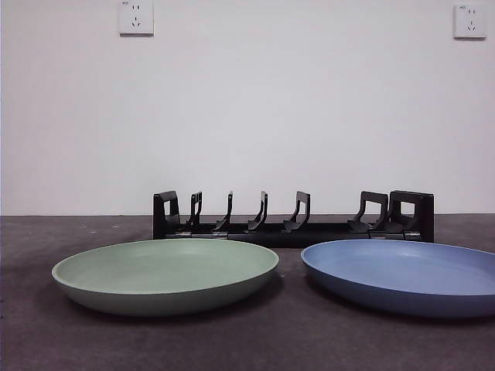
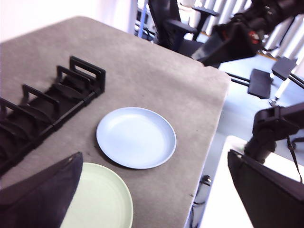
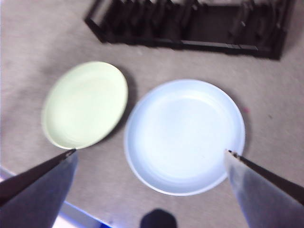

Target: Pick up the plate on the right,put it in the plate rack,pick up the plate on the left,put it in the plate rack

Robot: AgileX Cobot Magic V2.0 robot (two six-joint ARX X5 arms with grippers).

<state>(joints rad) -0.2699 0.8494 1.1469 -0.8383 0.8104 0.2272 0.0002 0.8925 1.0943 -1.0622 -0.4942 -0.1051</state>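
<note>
A blue plate (image 1: 402, 274) lies flat on the right of the table and a green plate (image 1: 165, 272) on the left, both in front of the plate rack (image 1: 294, 220), a long black rack with curved prongs that holds nothing. My right gripper (image 3: 149, 156) hangs open high above the blue plate (image 3: 185, 135), with the green plate (image 3: 85, 104) beside it. My left gripper (image 2: 156, 159) is open too, raised off to the side, looking down on the blue plate (image 2: 136, 137), the green plate (image 2: 99, 202) and the rack (image 2: 47, 111). Neither arm shows in the front view.
The table has a dark grey felt top (image 1: 294, 340) with a white wall behind. The table's edge (image 2: 211, 137) runs close to the blue plate. The other arm (image 2: 237, 35) and office chairs (image 2: 175, 23) stand beyond that edge.
</note>
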